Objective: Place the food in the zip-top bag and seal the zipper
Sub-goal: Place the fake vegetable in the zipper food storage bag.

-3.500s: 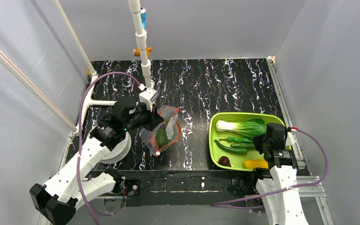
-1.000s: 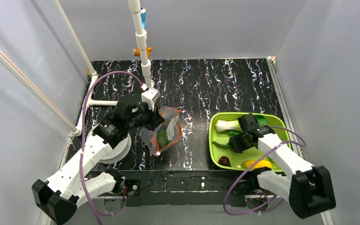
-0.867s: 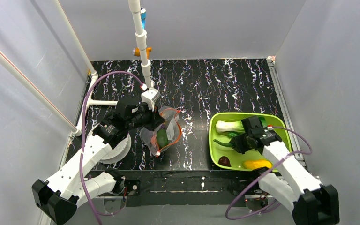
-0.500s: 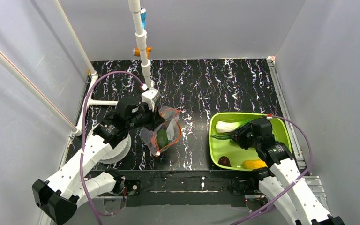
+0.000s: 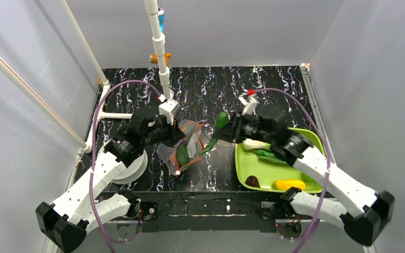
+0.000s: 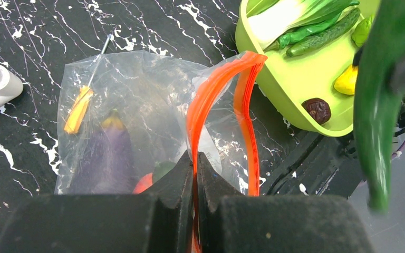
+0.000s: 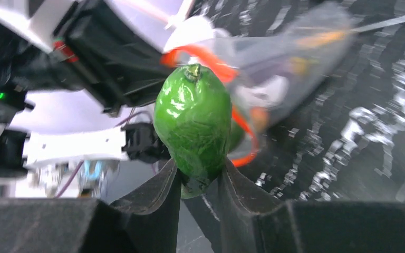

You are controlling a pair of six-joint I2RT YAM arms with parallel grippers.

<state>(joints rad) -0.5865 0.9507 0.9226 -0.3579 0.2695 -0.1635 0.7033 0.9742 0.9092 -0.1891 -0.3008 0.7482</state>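
Step in hand: loading the zip-top bag (image 6: 111, 95).

- Right pincer (image 7: 198, 182): jaws closing on a long green chili pepper (image 5: 214, 134), holding it aloft over the tabletop (image 5: 216, 84), between the lime tray (image 5: 248, 163) and the bag.
- Left pincer (image 6: 195, 168): clamping the zipper (image 6: 200, 105), propping the mouth open.
- Eggplant (image 6: 108, 158): lying inside the bag.
- Next move, judged: aiming the chili pepper's tip into the opening, then releasing.

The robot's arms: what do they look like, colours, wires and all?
The left arm and right arm are built of boxy white segments with black joints and black caps at the elbows. A purple cable loops along each one. The left gripper and right gripper each have two matte black, wedge-shaped fingers.
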